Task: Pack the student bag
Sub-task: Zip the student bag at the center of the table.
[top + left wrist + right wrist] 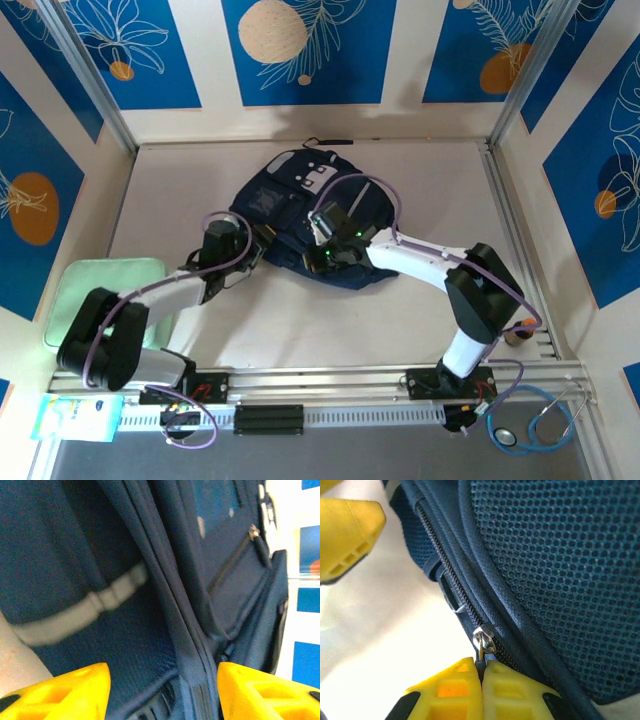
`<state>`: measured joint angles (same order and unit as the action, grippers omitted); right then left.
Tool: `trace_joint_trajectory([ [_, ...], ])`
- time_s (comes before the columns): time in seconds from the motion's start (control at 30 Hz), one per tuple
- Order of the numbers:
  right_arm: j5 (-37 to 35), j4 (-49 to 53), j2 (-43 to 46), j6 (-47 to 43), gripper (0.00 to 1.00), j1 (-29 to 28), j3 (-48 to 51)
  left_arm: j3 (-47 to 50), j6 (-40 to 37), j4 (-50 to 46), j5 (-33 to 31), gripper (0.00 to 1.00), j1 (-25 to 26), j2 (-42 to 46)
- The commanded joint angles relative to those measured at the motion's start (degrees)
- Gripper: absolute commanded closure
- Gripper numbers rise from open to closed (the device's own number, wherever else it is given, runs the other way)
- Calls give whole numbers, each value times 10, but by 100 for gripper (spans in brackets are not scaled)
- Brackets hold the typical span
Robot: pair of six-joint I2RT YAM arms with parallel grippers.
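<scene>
The student bag [300, 205], a dark navy backpack with a white patch and light zipper stripes, lies in the middle of the table. My right gripper [482, 672] sits at the bag's near edge [322, 258], shut on the pull tab of a silver zipper slider [482, 639] beside the mesh panel [560, 570]. At the bag's left side my left gripper [260, 240] is open; its yellow fingers [75, 690] straddle a navy seam and fabric [165, 645] without closing on them. A grey strap [85, 607] crosses the fabric there.
A pale green tray [105, 285] lies at the left near the left arm. A stethoscope [540, 420] and a blue-white packet [75, 415] rest off the table's front edge. Walls close in the table on three sides.
</scene>
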<state>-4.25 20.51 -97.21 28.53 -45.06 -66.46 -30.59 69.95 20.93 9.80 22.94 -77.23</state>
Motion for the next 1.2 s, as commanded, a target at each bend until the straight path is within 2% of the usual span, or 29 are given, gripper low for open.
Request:
trace_joint_trajectory([
  [0.0,54,-33,-15,2,100,-5,-41,8,0,-14,-19,42,12,37],
  [0.17,84,-43,-29,8,100,-1,-57,0,38,16,-18,42,47,30],
  [0.33,107,-50,-29,14,100,6,-56,-12,73,58,-28,45,79,-17],
  [0.6,99,-43,-17,7,100,2,-46,-46,80,109,-39,56,83,-94],
  [0.67,87,-32,-15,2,100,-1,-46,-60,76,117,-37,62,82,-111],
  [0.77,61,-11,-9,-1,100,-6,-34,-84,70,116,-37,75,82,-129],
  [0.93,-21,29,26,6,100,-3,16,-83,70,119,-39,96,68,-132],
  [1.0,-52,43,42,10,100,0,39,-80,69,119,-35,100,61,-129],
  [1.17,-100,63,85,22,100,20,95,-83,52,96,-32,100,49,-113],
])
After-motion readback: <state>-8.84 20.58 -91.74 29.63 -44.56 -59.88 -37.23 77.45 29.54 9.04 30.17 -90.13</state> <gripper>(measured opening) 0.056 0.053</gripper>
